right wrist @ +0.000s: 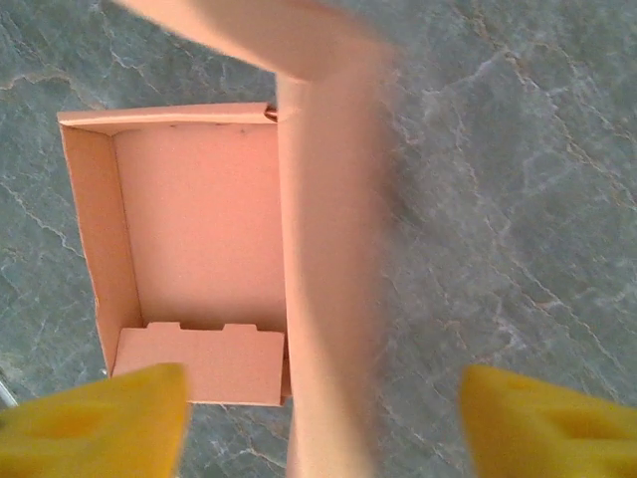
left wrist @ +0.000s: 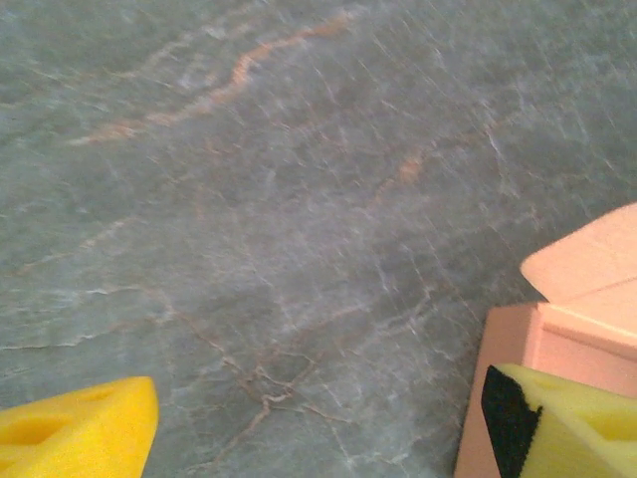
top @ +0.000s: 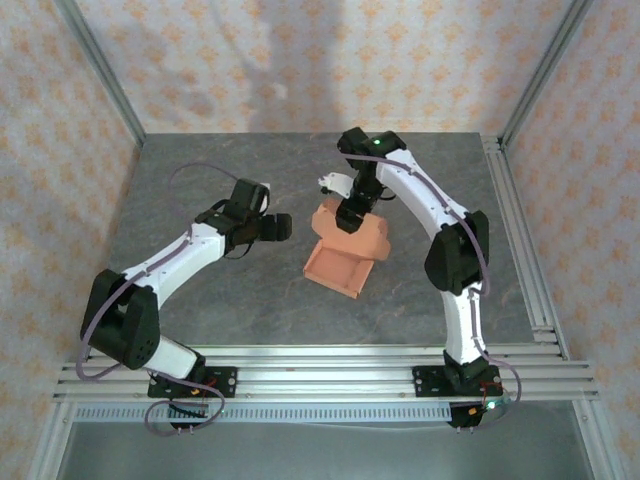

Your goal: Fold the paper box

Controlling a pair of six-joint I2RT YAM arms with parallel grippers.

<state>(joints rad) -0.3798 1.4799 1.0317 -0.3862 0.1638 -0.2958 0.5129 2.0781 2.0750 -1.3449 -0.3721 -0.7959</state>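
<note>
The salmon-orange paper box [top: 342, 262] lies mid-table as an open tray with a raised lid flap. In the right wrist view the tray [right wrist: 199, 219] has its walls standing and a tabbed flap [right wrist: 199, 363] folded down at its near end. The tall lid flap [right wrist: 328, 249] rises blurred between my fingers. My right gripper [top: 350, 215] [right wrist: 323, 428] hovers over the box's far end, open, its yellow pads wide apart and clear of the flap. My left gripper [top: 280, 227] [left wrist: 318, 438] is open just left of the box, whose corner [left wrist: 587, 299] shows by its right pad [left wrist: 567, 428].
The table [top: 230, 290] is grey marbled stone. Aluminium rails [top: 330, 365] run along the near edge and down the right side [top: 520, 240]. Patterned walls close in the back and both sides.
</note>
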